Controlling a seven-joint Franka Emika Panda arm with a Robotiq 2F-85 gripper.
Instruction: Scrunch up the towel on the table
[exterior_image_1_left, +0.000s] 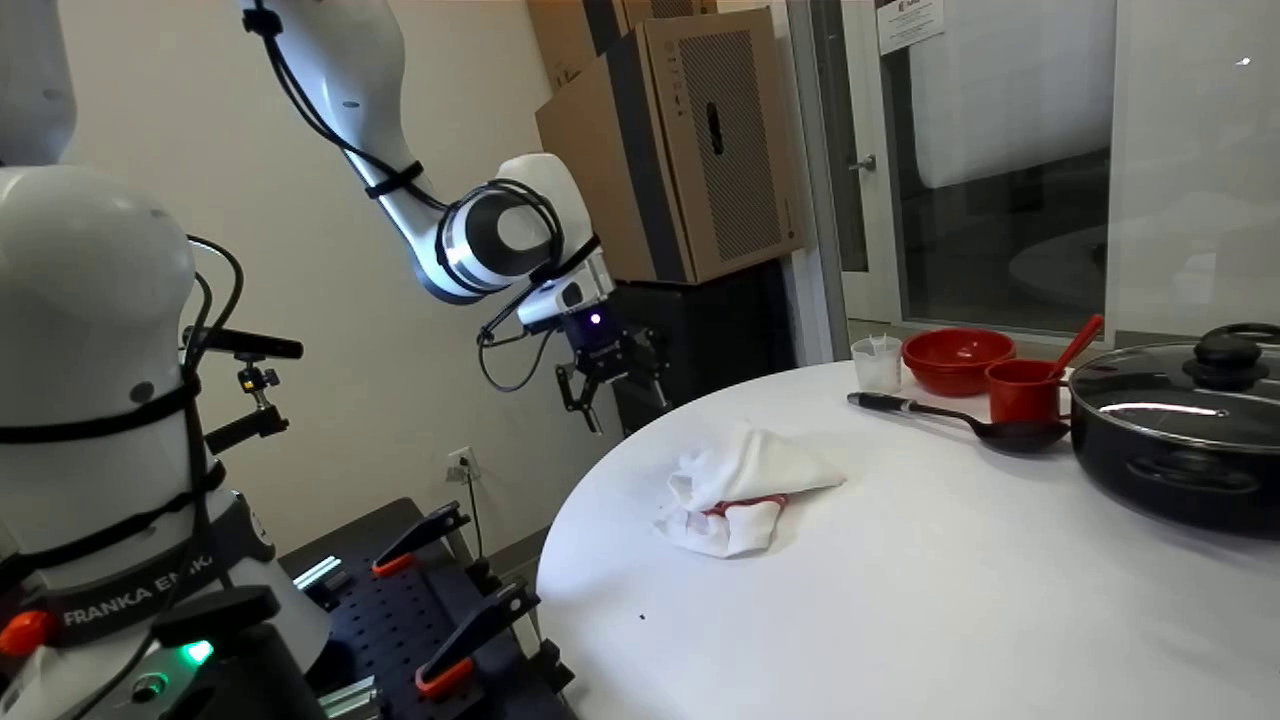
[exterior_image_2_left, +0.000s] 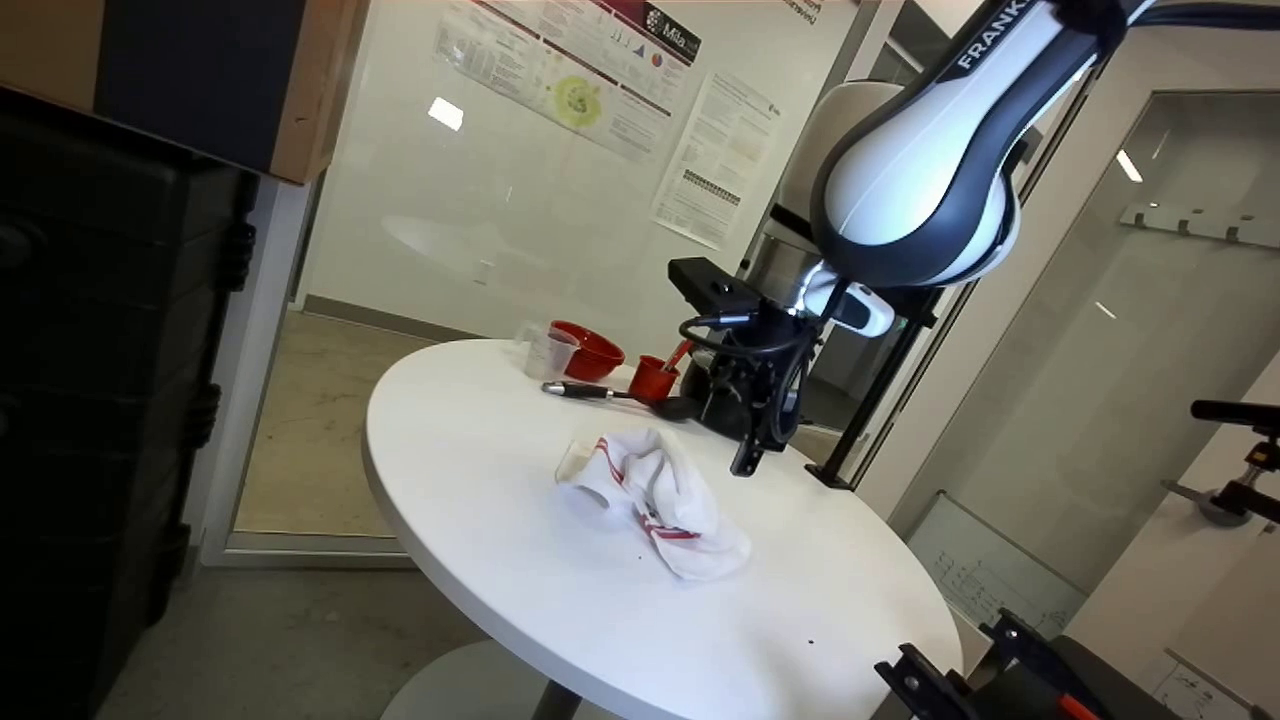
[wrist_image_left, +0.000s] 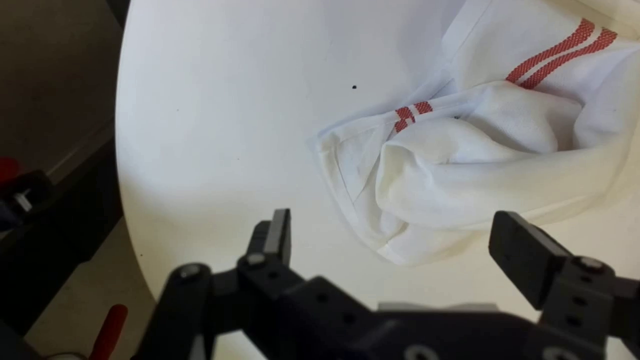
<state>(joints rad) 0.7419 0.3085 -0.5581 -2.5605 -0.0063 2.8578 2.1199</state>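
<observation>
A white towel with red stripes (exterior_image_1_left: 765, 470) lies loosely crumpled and folded over itself on the round white table (exterior_image_1_left: 900, 620). It also shows in an exterior view (exterior_image_2_left: 672, 490) and in the wrist view (wrist_image_left: 490, 185), where its right part runs out of the picture. My gripper (exterior_image_1_left: 631, 416) is open and empty, above the table's edge and apart from the towel. In the wrist view the gripper's fingers (wrist_image_left: 392, 215) are wide apart, with the towel's near corner beyond and between them. The gripper also shows in an exterior view (exterior_image_2_left: 762, 455), its fingers partly hidden.
Beyond the towel stand a clear plastic cup (exterior_image_1_left: 877, 364), red bowls (exterior_image_1_left: 958, 360), a red mug (exterior_image_1_left: 1024, 392), a black ladle (exterior_image_1_left: 1015, 436) and a lidded black pan (exterior_image_1_left: 1190, 470). Cardboard boxes (exterior_image_1_left: 680, 150) on black cases stand behind the arm. Clamps (exterior_image_1_left: 465, 640) sit on the robot's base plate.
</observation>
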